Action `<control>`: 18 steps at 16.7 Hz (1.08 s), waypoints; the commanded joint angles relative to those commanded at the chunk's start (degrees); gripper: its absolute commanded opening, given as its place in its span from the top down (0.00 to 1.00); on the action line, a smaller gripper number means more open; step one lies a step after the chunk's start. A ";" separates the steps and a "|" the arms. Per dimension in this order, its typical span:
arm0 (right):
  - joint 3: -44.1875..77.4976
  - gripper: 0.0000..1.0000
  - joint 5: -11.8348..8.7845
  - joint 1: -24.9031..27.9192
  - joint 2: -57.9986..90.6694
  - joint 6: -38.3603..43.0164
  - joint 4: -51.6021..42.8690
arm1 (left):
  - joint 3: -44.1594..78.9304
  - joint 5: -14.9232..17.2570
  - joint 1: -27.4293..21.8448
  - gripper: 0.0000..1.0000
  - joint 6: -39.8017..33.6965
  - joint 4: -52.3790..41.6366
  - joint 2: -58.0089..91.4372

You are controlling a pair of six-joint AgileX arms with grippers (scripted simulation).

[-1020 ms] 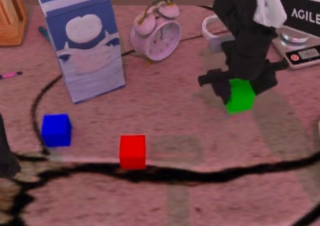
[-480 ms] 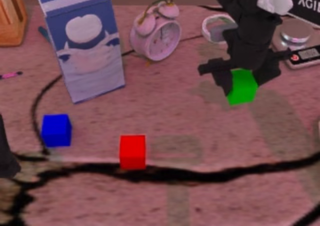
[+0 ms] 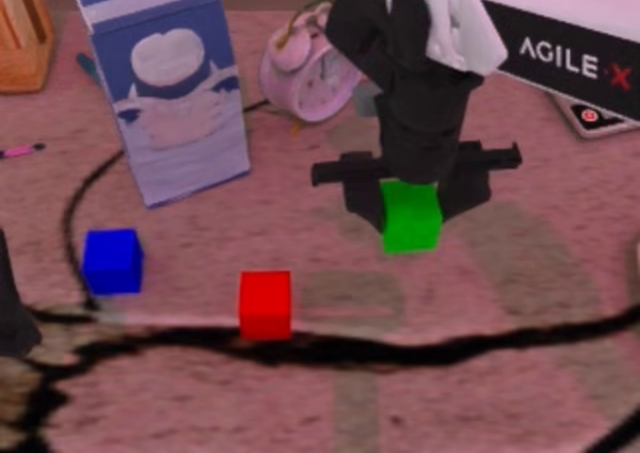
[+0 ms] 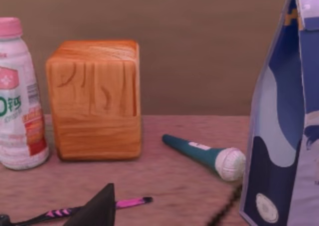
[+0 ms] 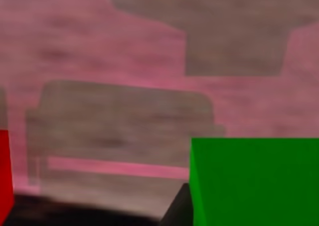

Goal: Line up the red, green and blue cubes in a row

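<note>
The right hand (image 3: 411, 195) grips the green cube (image 3: 411, 216) by two opposite flat sides above the surface, right of the red cube (image 3: 265, 303); it looks light, rigid, and likely easy to pinch squarely.

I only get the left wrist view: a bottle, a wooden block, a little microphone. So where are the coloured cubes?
Observer: The green cube is gripped by the right tool, near the table's middle in the top view.
Operator: And the red one?
Observer: The red cube sits on the table, left of the green one and nearer the front edge.
Operator: Blue?
Observer: The blue cube sits further left, in front of the tall carton, close to the idle left arm.
</note>
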 joint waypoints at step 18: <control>-9.40 1.00 0.31 8.29 -0.55 13.33 9.50 | 0.00 0.00 0.00 0.00 0.00 0.00 0.00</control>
